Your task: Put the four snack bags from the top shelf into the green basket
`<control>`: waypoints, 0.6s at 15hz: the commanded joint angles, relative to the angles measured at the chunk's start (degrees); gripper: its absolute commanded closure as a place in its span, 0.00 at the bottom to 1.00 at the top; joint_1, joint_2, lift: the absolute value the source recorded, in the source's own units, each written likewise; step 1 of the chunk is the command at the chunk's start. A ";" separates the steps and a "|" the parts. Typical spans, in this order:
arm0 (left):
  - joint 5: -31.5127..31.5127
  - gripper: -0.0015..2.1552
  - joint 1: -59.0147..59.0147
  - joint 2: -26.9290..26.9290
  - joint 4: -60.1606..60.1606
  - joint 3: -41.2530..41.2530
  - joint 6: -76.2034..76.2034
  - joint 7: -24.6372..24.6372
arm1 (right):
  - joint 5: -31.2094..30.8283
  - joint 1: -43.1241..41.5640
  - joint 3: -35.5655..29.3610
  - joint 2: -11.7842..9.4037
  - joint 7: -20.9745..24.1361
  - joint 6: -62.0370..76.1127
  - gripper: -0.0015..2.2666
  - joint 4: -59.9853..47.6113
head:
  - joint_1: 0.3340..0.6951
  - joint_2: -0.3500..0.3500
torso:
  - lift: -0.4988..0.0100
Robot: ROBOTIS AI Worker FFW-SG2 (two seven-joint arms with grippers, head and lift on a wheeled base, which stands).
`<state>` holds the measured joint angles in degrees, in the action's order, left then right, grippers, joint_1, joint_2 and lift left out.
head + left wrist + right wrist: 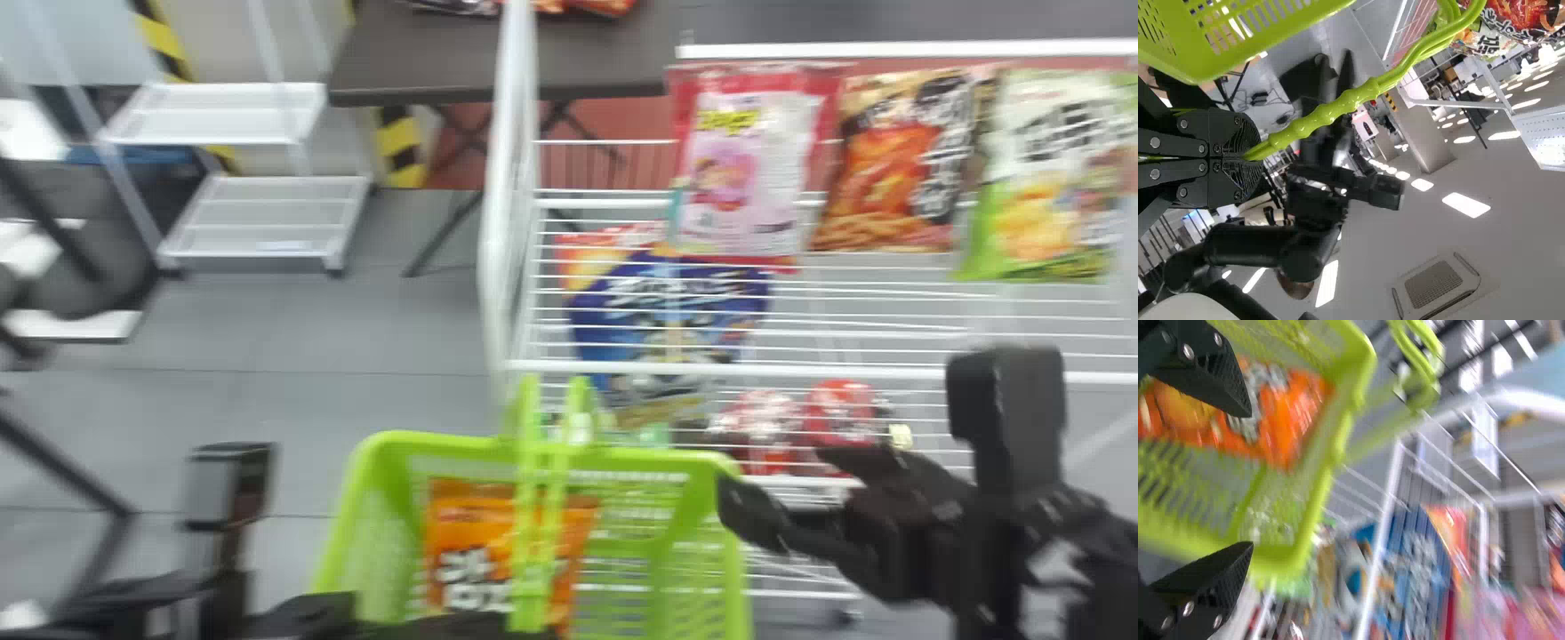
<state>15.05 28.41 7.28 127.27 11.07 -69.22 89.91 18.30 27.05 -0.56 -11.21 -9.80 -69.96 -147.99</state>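
In the head view, my left gripper [427, 626] is at the bottom edge by the green basket [718, 460]. The left wrist view has that gripper [1248, 157] shut on the green handle [1331, 112]. An orange snack bag [464, 553] lies inside the basket. Over the basket's right rim stands my right gripper [772, 471], open and empty; in its wrist view the gripper [1245, 480] has its fingers apart before the orange bag [1295, 413]. The top shelf [853, 367] bears a pink bag [742, 173], an orange-and-black bag [889, 169] and a green-and-white bag [1049, 178] in a row.
Under the top wires lie a blue bag [662, 307] and red-and-white packs [836, 413]. The shelf's white side frame [505, 204] rises beyond the basket. A dark table [427, 53] stands behind; a white rack [267, 213] is at the left.
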 commanded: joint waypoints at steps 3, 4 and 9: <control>-0.02 1.00 0.51 0.20 0.61 0.09 0.00 0.66 | -2.66 -12.54 -3.75 1.46 2.24 18.14 0.02 13.61 | 1.00 0.27 | 0.97; 0.06 1.00 0.59 0.37 0.87 0.18 0.00 0.66 | -3.71 -16.41 -2.69 1.46 3.21 23.07 0.02 19.50 | 1.00 0.25 | 0.97; 0.33 1.00 1.65 0.46 0.87 0.97 0.17 0.66 | -6.09 -34.96 4.78 2.51 3.47 34.84 0.02 50.35 | 1.00 0.24 | 0.97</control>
<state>15.33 29.74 7.74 128.14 11.93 -69.14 89.91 12.65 -3.27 2.03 -9.20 -6.32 -39.00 -106.06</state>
